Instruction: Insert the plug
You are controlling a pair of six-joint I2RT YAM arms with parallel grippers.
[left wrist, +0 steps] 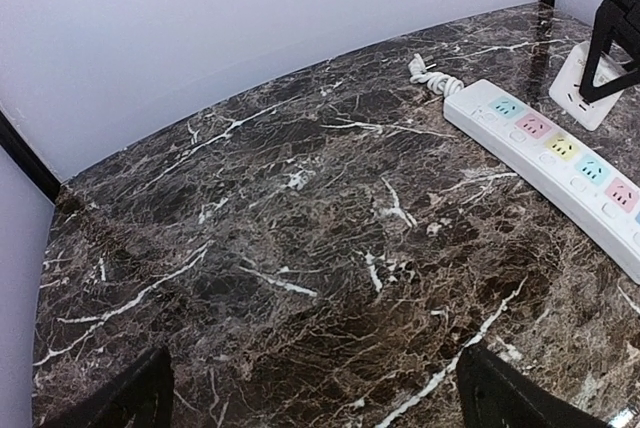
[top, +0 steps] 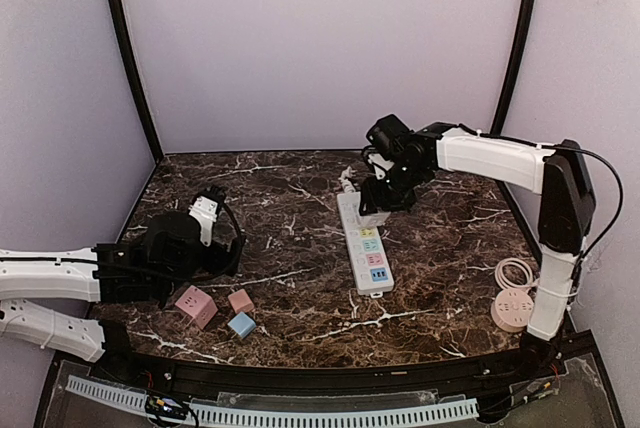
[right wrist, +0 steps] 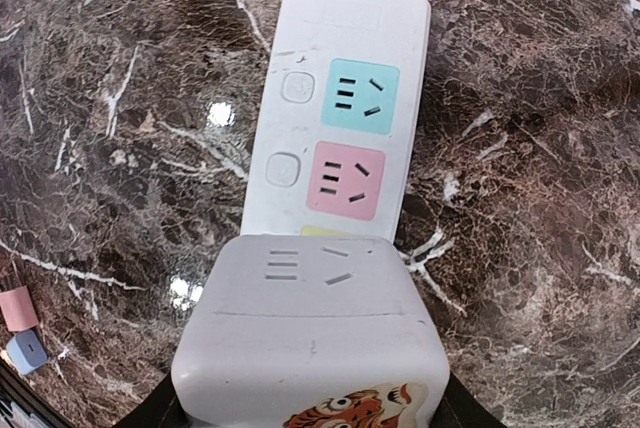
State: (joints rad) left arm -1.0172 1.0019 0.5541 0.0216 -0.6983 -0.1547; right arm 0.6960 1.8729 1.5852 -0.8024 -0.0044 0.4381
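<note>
Two end effectors: status? (Operator)
Right end effector point(top: 377, 206) clenched on the plug point(right wrist: 310, 328), poised above the power strip point(right wrist: 345, 98) for straight-down insertion. Left end effector point(left wrist: 320, 393) released, well apart, avoiding interference. (Technician)

The power strip point(top: 364, 244) lies on the table point(top: 280, 208) just right of centre in the top view, running from upper to lower frame, its cord point(top: 347, 180) bunched at the upper end. The plug point(top: 372, 212) hangs over the strip's upper part, clamped between the fingers of the right gripper point(top: 378, 200). A cluster of small blocks point(top: 215, 310) sits at lower left, just below the spread-fingered left gripper point(top: 228, 248). A round socket point(top: 512, 309) lies at lower right.
</note>
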